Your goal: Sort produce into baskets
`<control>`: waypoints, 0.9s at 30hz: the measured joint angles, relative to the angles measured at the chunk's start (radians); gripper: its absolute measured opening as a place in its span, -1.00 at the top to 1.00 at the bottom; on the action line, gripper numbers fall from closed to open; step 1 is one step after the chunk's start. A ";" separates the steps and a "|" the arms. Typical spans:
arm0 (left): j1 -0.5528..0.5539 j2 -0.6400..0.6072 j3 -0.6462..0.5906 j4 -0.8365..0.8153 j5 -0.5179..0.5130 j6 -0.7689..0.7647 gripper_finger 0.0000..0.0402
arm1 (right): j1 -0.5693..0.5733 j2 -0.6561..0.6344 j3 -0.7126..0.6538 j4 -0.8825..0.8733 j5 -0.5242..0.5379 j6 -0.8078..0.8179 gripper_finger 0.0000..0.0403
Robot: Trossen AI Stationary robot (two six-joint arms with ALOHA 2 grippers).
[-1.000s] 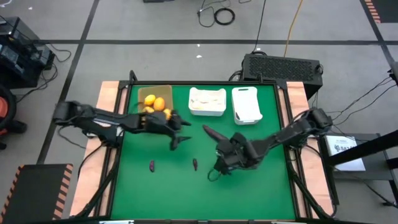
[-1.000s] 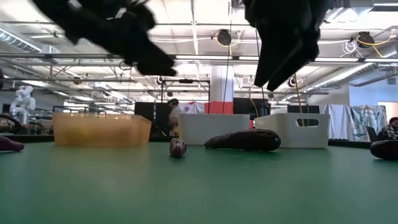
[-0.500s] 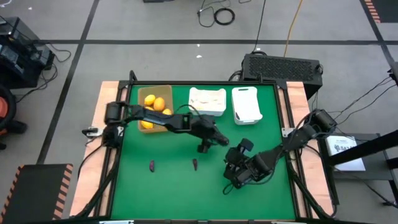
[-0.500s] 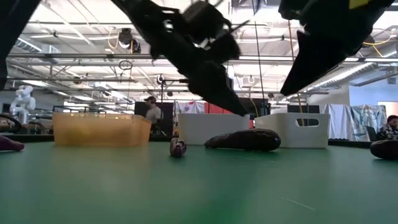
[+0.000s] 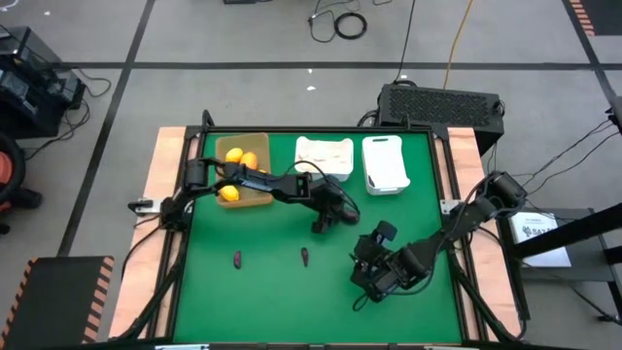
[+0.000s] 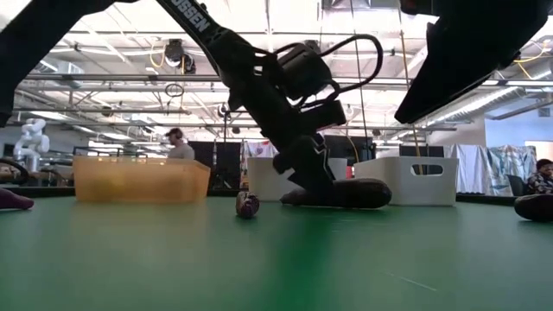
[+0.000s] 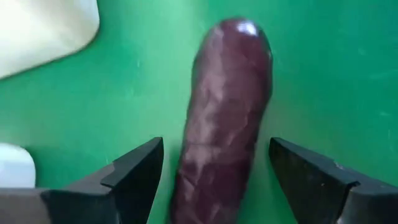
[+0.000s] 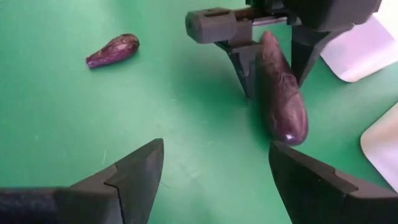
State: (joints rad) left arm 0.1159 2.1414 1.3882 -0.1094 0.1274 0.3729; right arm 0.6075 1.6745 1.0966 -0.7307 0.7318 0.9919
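A large dark purple eggplant (image 7: 230, 106) lies on the green table, near its middle. My left gripper (image 7: 214, 149) is open and lowered over one end of it, a finger on either side and lined up along its length; I see no touch. The right wrist view shows those fingers straddling that eggplant (image 8: 283, 99). My right gripper (image 8: 216, 149) is open with nothing between its fingers, nearer the table's front edge (image 5: 367, 282). Two small eggplants (image 5: 238, 258) (image 5: 305, 256) lie on the mat at the near left.
A tan tray (image 5: 260, 199) with orange-yellow fruits stands at the far left. Two white bins (image 5: 324, 173) (image 5: 384, 180) stand at the far middle. The first holds white pieces. The mat's near half has free room around the small eggplants.
My left gripper has swung from beside the tan tray toward the table's middle, tipped down and sunk onto the large eggplant's end, staying open. My right gripper has drawn back from that eggplant toward the near edge. The eggplant has not moved.
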 joint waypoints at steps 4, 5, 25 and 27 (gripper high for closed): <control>0.000 -0.001 0.001 -0.031 0.001 -0.001 -0.33 | 0.000 0.000 0.000 -0.003 0.001 0.010 -0.40; 0.000 -0.001 0.001 -0.038 0.001 -0.002 -0.26 | -0.001 0.000 0.000 -0.003 0.001 0.011 -0.40; 0.002 -0.132 0.043 0.143 -0.147 -0.027 0.25 | 0.003 0.001 0.000 -0.013 -0.039 0.018 -0.40; 0.010 -0.122 0.045 0.260 -0.166 -0.034 0.25 | 0.003 0.001 0.000 -0.013 -0.064 0.018 -0.40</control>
State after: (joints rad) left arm 0.1263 2.0189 1.4333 0.1504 -0.0387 0.3390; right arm 0.6103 1.6752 1.0966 -0.7439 0.6676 1.0102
